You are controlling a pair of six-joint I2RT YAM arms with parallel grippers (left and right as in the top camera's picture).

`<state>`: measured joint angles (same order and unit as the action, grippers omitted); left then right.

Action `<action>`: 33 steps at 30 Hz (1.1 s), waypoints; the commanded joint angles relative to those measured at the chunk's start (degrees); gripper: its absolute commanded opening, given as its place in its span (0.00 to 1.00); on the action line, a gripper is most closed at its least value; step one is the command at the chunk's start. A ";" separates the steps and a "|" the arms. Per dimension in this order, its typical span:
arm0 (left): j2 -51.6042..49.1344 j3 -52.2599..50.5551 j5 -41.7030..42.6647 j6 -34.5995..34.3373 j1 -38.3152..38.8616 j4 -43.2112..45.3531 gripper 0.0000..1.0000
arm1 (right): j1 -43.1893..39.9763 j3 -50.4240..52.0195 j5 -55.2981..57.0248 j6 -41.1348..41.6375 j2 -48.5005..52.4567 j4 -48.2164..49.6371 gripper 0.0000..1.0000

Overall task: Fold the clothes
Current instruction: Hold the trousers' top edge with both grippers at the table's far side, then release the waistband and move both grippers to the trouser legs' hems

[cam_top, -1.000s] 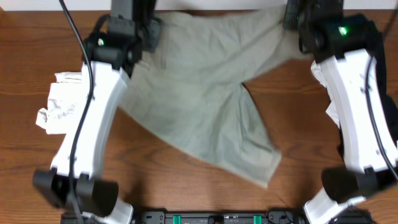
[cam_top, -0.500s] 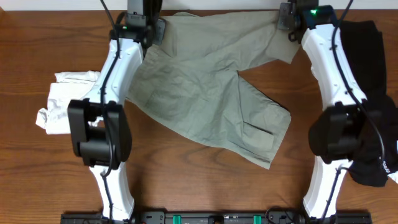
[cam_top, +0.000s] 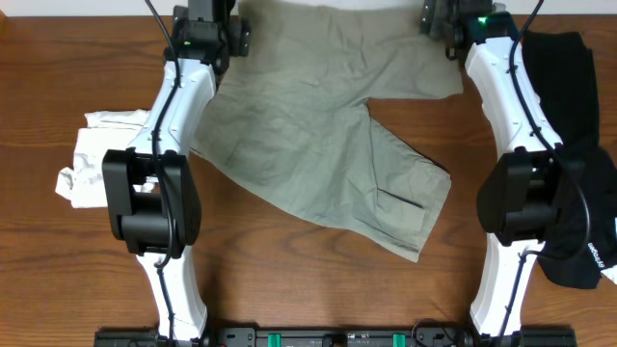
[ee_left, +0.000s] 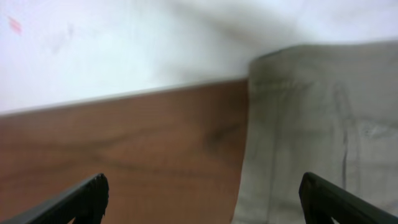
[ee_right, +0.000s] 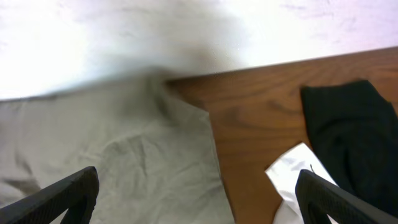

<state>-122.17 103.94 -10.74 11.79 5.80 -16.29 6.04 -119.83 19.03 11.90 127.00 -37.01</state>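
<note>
One pair of shorts [cam_top: 318, 145] stretches diagonally, far-left to near-right.

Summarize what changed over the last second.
Both arms stretched toward the far edge of the table, dragging the shorts that way by the waistband and a leg hem and spreading them flatter. The left claw and right claw, shut on the waistband and a leg hem before, now stand open, cloth released. The white garment and black garment stayed put.
</note>
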 commanded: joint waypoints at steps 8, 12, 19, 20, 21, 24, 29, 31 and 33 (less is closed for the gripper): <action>5.07 0.33 -1.27 -6.64 -0.28 -16.20 0.98 | -0.50 -0.22 -5.44 -1.25 -9.55 -10.91 0.99; 8.98 0.33 3.80 -7.87 -0.26 -26.18 0.98 | -0.52 -0.22 -8.52 -0.94 -13.60 -22.49 0.99; 15.02 0.33 8.68 -7.93 -0.28 -40.22 0.98 | -2.21 -0.15 -12.94 0.90 -19.61 -40.06 0.99; 15.80 0.33 8.68 -8.04 -0.28 -41.48 0.98 | -2.71 -0.09 -14.51 0.90 -20.50 -41.53 0.99; 16.65 0.31 8.66 -8.04 -0.28 -42.97 0.98 | -3.19 0.04 -15.98 0.90 -21.33 -42.64 0.99; 19.37 0.13 8.66 -8.04 -0.28 -46.80 0.98 | -4.48 1.36 -18.56 0.85 -23.63 -44.39 0.99; 24.74 -2.27 8.68 -9.18 -0.28 -47.87 0.98 | -5.81 8.74 -19.85 0.20 -26.88 -44.81 0.99; 27.85 -4.20 8.68 -9.60 -0.28 -47.76 0.98 | -6.05 15.52 -20.74 -0.22 -29.07 -42.86 0.99; 30.91 -6.54 8.68 -9.57 -0.28 -46.93 0.98 | -6.05 22.84 -21.75 -0.20 -31.56 -39.17 0.99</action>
<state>-95.24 99.94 -2.70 3.27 5.56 -63.64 0.38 -103.70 -0.12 11.70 97.51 -77.52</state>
